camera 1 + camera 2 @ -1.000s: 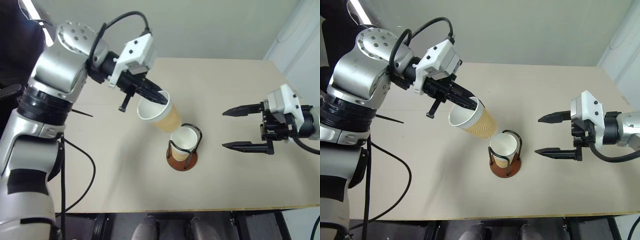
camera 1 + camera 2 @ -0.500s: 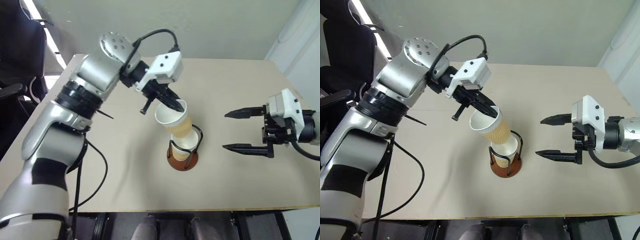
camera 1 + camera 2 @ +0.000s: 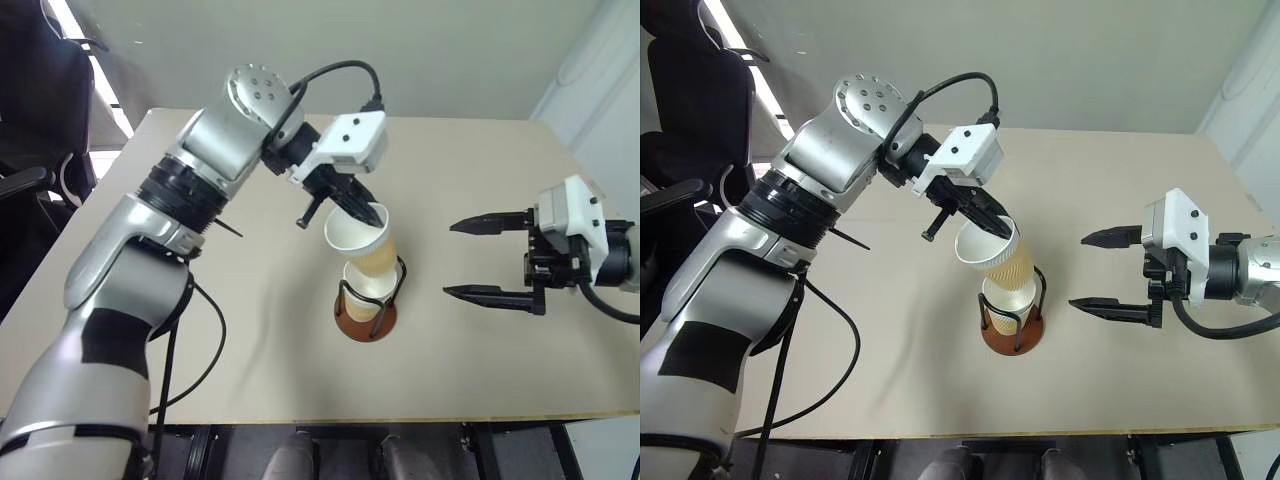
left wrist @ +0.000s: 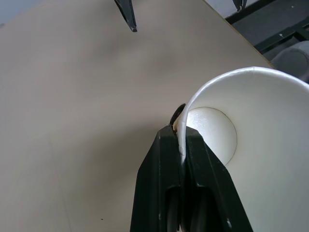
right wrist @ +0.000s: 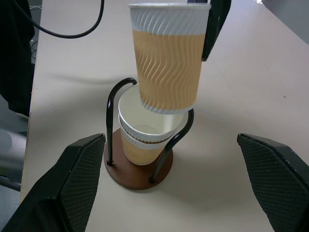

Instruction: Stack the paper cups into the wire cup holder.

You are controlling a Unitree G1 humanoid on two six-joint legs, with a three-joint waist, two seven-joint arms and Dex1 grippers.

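My left gripper is shut on the white rim of a tan paper cup, one finger inside and one outside. The cup hangs nearly upright, and its bottom is just over the mouth of another paper cup. That cup stands in the wire cup holder, a brown disc with black wire loops. In the left wrist view the fingers pinch the rim of the held cup. To the right of the holder, my right gripper is open, level and pointing at it, holding nothing.
The holder stands near the middle of a beige table. A black cable lies on the table's left part. A dark chair stands beyond the table's left edge.
My left gripper has carried the cup to the right and down, from beside the holder to directly over it. The cup has tipped from slanted to nearly upright. The right gripper has kept still.
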